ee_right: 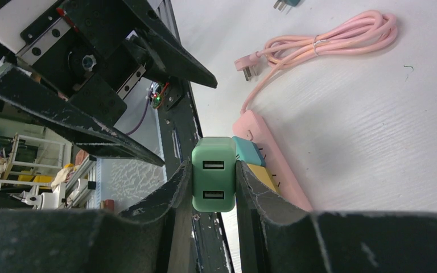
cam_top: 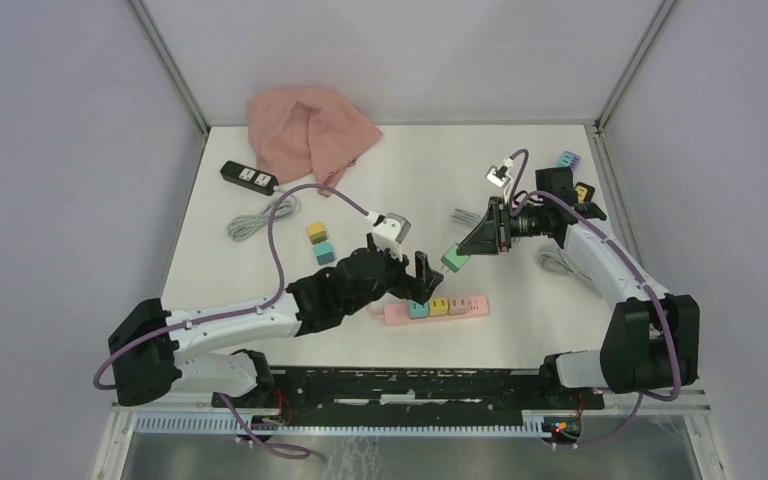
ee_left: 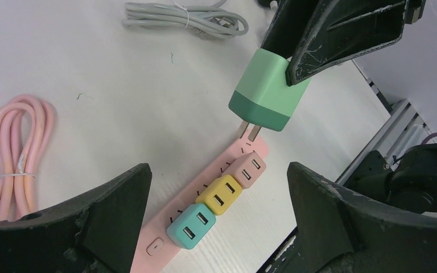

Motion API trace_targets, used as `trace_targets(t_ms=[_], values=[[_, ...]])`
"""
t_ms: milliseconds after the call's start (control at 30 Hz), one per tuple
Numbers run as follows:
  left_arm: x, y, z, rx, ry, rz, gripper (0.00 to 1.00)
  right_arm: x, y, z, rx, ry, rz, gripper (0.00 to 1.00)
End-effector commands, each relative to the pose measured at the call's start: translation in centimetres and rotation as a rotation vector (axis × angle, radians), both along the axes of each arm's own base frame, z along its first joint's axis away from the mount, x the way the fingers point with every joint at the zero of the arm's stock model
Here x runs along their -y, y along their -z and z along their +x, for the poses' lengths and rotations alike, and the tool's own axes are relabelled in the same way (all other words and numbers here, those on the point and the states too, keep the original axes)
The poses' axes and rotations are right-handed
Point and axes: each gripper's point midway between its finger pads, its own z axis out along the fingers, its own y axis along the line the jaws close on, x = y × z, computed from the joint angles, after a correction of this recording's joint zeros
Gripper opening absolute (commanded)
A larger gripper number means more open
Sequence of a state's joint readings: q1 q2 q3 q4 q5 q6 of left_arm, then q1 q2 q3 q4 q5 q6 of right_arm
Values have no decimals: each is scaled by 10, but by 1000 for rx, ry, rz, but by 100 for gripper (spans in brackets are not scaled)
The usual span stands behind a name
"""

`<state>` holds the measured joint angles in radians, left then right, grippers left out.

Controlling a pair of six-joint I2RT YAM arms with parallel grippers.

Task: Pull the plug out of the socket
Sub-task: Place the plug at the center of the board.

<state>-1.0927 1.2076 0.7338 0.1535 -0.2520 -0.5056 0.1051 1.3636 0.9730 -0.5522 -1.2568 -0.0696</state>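
Observation:
A pink power strip (cam_top: 472, 310) lies near the table's front, with teal (ee_left: 190, 226), yellow (ee_left: 221, 194) and pink (ee_left: 248, 169) plugs seated in it. My right gripper (cam_top: 472, 248) is shut on a green plug (cam_top: 454, 260) and holds it in the air above the strip's far end, prongs clear of the socket (ee_left: 249, 131). The green plug also shows between the right fingers (ee_right: 214, 174). My left gripper (cam_top: 412, 284) is open and empty, hovering over the strip (ee_left: 205, 187) with its jaws wide on either side of the seated plugs.
A pink coiled cord (ee_left: 17, 153) lies left of the strip. A grey cable (cam_top: 257, 220), loose yellow and teal plugs (cam_top: 320, 243), a black power strip (cam_top: 249, 178) and a pink cloth (cam_top: 308, 130) sit further back. More plugs (cam_top: 568, 160) lie at the back right.

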Motion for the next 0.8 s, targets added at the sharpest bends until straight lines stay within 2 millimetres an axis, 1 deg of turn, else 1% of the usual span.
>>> trace_targets(t_ms=[0, 33, 133, 267, 500, 767], values=[[8, -26, 8, 88, -50, 27, 95, -1, -6, 3, 10, -8, 35, 8], [11, -29, 7, 94, -49, 31, 95, 0, -6, 4, 7, -5, 35, 8], [18, -29, 6, 97, -59, 68, 95, -1, -5, 5, -4, -3, 35, 8], [23, -31, 5, 107, -77, 101, 94, 1, -1, 7, -10, 13, 17, 8], [33, -31, 4, 106, -58, 112, 94, 1, 3, 10, -29, 26, 9, 8], [46, -30, 8, 108, -55, 112, 94, 1, 4, 12, -40, 34, 4, 8]])
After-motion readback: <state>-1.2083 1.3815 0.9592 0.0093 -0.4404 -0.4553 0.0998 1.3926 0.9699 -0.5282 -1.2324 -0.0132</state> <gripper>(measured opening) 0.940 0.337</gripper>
